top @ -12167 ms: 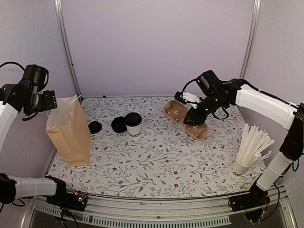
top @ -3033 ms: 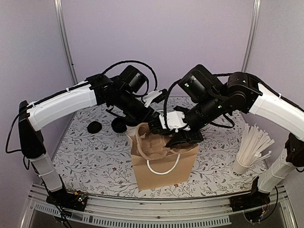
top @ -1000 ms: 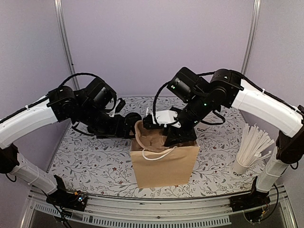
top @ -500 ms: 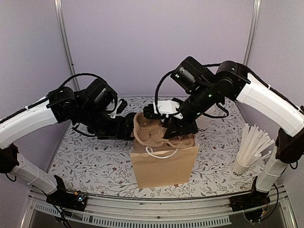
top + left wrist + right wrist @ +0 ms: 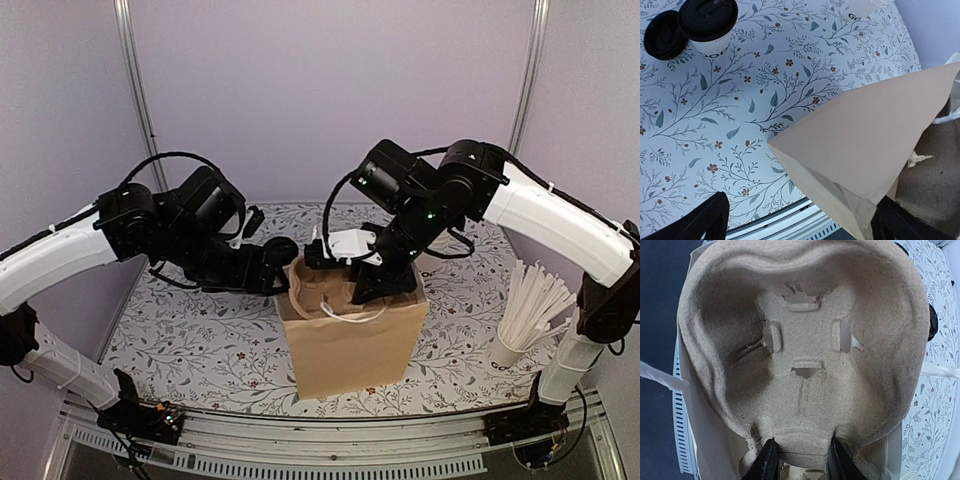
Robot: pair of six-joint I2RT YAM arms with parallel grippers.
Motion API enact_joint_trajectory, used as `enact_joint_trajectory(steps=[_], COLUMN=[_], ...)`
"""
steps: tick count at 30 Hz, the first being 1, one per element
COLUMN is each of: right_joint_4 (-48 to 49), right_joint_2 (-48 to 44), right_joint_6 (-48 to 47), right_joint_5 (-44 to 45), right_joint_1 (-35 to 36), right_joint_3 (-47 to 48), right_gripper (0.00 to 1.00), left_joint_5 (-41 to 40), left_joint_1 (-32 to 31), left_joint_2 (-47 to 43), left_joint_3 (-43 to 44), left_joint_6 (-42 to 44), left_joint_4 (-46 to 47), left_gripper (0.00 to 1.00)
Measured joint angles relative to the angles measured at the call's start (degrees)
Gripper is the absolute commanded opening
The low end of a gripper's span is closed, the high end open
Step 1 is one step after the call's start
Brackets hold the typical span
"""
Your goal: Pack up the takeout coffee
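A takeout coffee cup, white with a black lid, stands on the floral table; in the top view only its lid shows behind my left gripper. A brown paper bag stands open at the table's middle. My right gripper is shut on the middle of a moulded cardboard cup carrier and holds it down in the bag's mouth. My left gripper is open beside the bag's left rim. Its fingers are spread wide and the bag's corner lies between them.
A loose black lid lies beside the coffee cup. A white cup base with black lettering shows at the far edge. A cup full of white straws stands front right. The table's front rail is close below the bag.
The carrier stood above the bag's mouth half a second ago and now sits lower inside it. The bag has shifted slightly right and nearer. The left arm has hardly moved.
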Motion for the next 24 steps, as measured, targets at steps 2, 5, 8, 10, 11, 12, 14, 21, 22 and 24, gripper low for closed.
enact_joint_trajectory(steps=[2,5,8,10,11,12,14,21,22,24], right_joint_4=[-0.79,-2.1,-2.71,-2.82,-2.8,-2.84,-2.93,-4.0,-4.04,-4.13], right_joint_2=[0.07,0.22,0.42,0.57,0.63,0.68,0.85,2.84,3.06,3.5], right_joint_6=[-0.2,-0.42,-0.63,-0.68,-0.68,-0.7,-0.68,-0.63,-0.63,-0.63], right_joint_5=[-0.13,-0.42,-0.52,-0.46,-0.33,-0.04,0.11,0.66,0.7,0.76], right_joint_1=[0.0,0.0,0.02,0.13,0.31,0.46,0.63,0.81,0.81,0.81], right_joint_3=[-0.22,-0.83,-1.81,-2.25,-2.58,-3.02,-3.78,-4.74,-4.79,-4.92], right_gripper=[0.26,0.26,0.28,0.28,0.28,0.28,0.28,0.28,0.28,0.29], left_joint_5=[-1.81,-3.87,-5.01,-5.6,-6.01,-6.47,-7.5,-10.8,-11.1,-11.67], left_joint_1=[0.0,0.0,0.0,0.0,0.0,0.0,0.0,0.76,0.96,1.51], left_joint_2=[-0.7,-1.66,-2.08,-2.25,-2.36,-2.58,-3.15,-5.68,-5.73,-5.86], left_joint_3=[0.02,0.26,0.33,0.33,0.33,0.33,0.33,0.33,0.33,0.2], left_joint_6=[-0.11,-0.02,0.26,0.55,0.7,0.92,1.42,3.34,3.58,4.24], left_joint_4=[-0.26,-0.15,0.52,1.03,1.38,1.68,2.05,2.99,3.08,3.52], left_gripper=[1.0,1.0,1.0,1.0,1.0,1.0,1.0,1.0,1.0,1.0])
